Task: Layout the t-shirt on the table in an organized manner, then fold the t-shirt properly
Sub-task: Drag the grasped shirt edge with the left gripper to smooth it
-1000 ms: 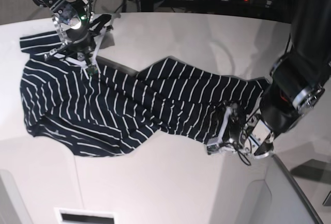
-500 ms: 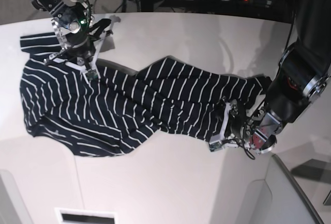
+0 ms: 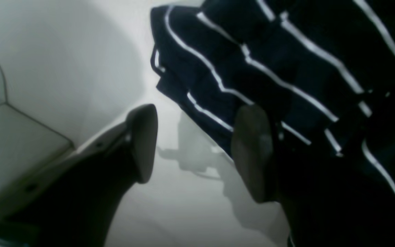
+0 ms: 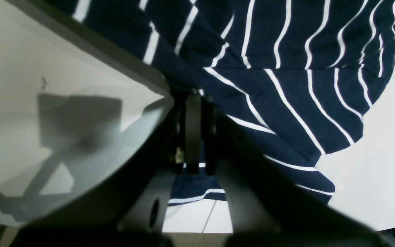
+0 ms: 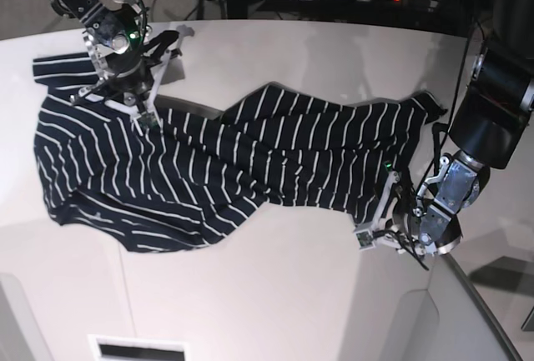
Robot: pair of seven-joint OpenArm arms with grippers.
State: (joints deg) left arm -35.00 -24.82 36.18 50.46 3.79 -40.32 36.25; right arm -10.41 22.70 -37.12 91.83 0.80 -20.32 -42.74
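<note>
White bench [image 5: 275, 294] carries everything. Across it, between the two claws, the t-shirt [image 5: 209, 161] lies stretched and rumpled, navy with thin white stripes. At its sleeve end, the right claw [image 5: 133, 98] is clamped together on the t-shirt, cloth bunched at its tips in the right wrist view. At the opposite hem the left claw [image 3: 197, 144] stands with fingers [image 3: 146, 140] apart, one over bare bench, the other against the striped cloth edge.
</note>
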